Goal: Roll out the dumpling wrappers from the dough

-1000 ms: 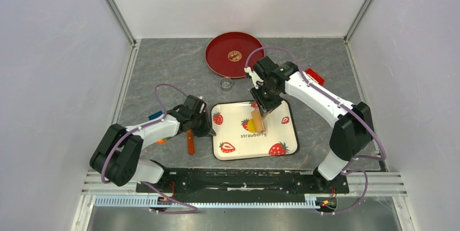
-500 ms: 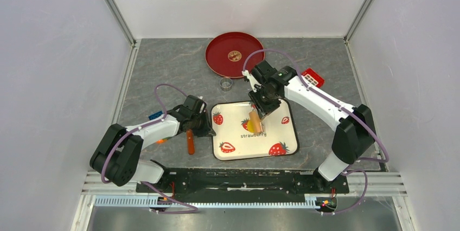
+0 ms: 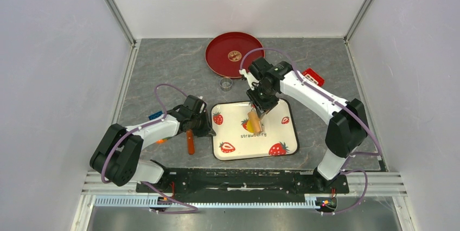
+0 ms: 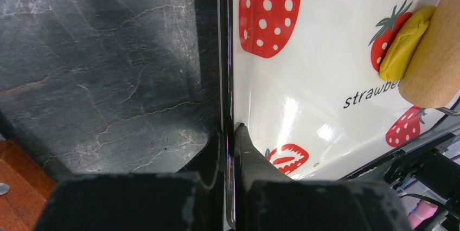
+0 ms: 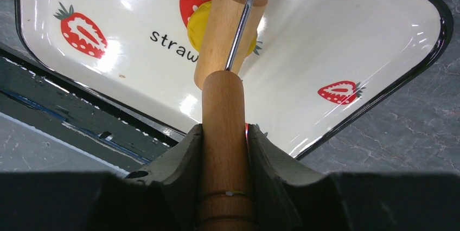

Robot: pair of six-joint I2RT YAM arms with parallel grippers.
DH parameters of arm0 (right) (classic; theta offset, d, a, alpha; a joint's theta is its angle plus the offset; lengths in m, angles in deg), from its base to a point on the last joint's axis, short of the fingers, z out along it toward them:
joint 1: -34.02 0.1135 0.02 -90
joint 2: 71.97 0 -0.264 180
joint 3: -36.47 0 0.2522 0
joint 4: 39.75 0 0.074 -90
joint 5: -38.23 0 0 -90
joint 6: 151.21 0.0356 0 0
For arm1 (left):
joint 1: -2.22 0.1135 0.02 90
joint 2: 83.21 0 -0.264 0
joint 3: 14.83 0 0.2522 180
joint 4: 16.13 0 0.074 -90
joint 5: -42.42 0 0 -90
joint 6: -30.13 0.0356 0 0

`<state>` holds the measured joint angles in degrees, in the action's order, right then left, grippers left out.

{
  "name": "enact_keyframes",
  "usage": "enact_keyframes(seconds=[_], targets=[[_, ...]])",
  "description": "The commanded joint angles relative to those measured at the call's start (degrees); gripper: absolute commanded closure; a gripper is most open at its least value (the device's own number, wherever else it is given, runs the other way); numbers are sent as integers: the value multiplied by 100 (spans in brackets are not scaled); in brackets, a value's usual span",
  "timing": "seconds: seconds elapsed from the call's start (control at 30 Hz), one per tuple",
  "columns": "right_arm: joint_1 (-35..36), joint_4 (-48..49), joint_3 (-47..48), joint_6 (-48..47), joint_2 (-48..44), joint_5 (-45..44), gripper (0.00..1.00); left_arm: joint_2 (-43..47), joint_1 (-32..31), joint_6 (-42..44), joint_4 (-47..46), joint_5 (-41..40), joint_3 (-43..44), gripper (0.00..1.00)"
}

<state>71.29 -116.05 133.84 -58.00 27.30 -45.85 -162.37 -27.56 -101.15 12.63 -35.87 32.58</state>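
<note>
Right arm [image 3: 312,94] over tray; rolling pin [image 3: 255,120] on dough [image 4: 404,51].

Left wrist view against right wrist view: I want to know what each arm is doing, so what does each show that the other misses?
Only the left wrist view shows the left pincer shut on the edge of the strawberry tray. Only the right wrist view shows the right pincer clamped on the roller's wooden handle. Both show the tray's printed surface, the roller drum and the yellow dough lying against that drum.
</note>
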Motion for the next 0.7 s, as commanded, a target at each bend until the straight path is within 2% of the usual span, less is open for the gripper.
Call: enact_keyframes(seconds=[0.0, 0.37, 0.67], targets=[[30, -104, -504, -270, 1177, -609, 100, -198, -46, 73, 460, -695, -102, 98], [245, 310, -1208, -263, 1236, -346, 100, -194, -55, 64, 459, -707, -95, 98], [280, 399, -1285, -479, 1473, -272, 100, -187, -54, 54, 459, -713, -105, 98]])
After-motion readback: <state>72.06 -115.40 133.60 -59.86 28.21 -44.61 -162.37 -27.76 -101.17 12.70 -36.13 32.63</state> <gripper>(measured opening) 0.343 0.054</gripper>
